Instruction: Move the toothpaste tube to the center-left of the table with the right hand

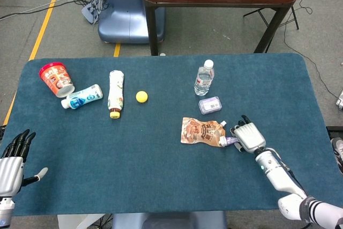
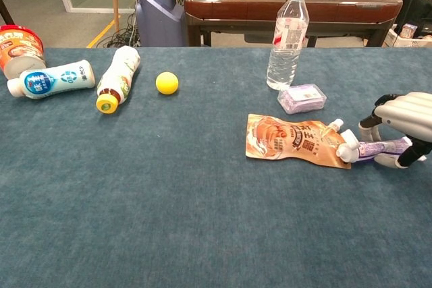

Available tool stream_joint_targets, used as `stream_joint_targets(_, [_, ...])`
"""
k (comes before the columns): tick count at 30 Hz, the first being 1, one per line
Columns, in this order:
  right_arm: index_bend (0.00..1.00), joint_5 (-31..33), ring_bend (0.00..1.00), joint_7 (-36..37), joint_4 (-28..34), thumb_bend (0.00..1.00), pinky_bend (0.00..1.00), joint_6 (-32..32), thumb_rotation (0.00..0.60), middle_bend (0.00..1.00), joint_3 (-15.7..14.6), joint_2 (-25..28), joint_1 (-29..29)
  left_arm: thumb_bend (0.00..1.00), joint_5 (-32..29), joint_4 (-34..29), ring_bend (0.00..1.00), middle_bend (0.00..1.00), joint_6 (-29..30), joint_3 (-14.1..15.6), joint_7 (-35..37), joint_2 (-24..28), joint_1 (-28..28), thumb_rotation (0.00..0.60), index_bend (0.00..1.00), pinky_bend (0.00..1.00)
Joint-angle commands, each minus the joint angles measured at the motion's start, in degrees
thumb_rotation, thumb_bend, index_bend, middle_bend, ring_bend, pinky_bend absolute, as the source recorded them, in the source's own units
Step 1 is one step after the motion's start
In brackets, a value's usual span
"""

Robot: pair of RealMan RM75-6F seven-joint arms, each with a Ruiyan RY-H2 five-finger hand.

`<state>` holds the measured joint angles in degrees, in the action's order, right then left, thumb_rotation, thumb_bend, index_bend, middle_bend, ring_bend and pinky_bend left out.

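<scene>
The toothpaste tube [image 2: 378, 148] is white and purple and lies flat at the table's right, its white cap touching the spout of an orange pouch [image 2: 290, 139]. My right hand [image 2: 405, 116] arches over the tube. Its fingers come down on the far side, and the thumb sits at the near side by the tube's tail. The tube rests on the cloth and the fingers are not tight on it. In the head view the right hand [image 1: 249, 137] covers most of the tube [image 1: 229, 141]. My left hand [image 1: 13, 159] hangs at the table's near left corner, fingers spread, holding nothing.
A water bottle [image 1: 204, 78] and a small purple box [image 1: 210, 104] stand just beyond the pouch [image 1: 201, 131]. At the far left lie a yellow ball [image 1: 141, 96], a yellow-capped bottle [image 1: 116, 92], a white bottle [image 1: 82, 96] and a red cup [image 1: 55, 78].
</scene>
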<state>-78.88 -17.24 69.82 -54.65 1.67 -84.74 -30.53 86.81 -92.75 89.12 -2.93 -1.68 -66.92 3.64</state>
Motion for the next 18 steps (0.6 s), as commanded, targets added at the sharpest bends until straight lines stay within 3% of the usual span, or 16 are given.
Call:
stream_joint_targets(1, [0.57,-0.24,0.31,0.52,-0.18,0.49,0.12,0.27,0.600,0.53,0.04,0.11,-0.28,0.14,-0.02,-0.01,0.01,0.00,-0.02,-0.03,0.05,0.02,-0.01,0.600,0.00,0.11])
stream_joint_targets(7, [0.69,-0.82,0.40,2.25,0.36,0.63,0.16,1.24,0.600,0.61,0.42,1.32,-1.34,0.14,0.56,-0.84,0.01,0.00,-0.69,-0.26,0.06,0.98,0.71,0.600,0.00,0.11])
stream_joint_targets(18, [0.82,-0.99,0.54,5.10,13.43,0.67,0.23,7.91,0.600,0.71,1.95,12.66,-6.21,0.14,4.32,-2.20,0.02,0.00,-6.60,-0.90,1.56,4.75,6.25,0.600,0.00,0.12])
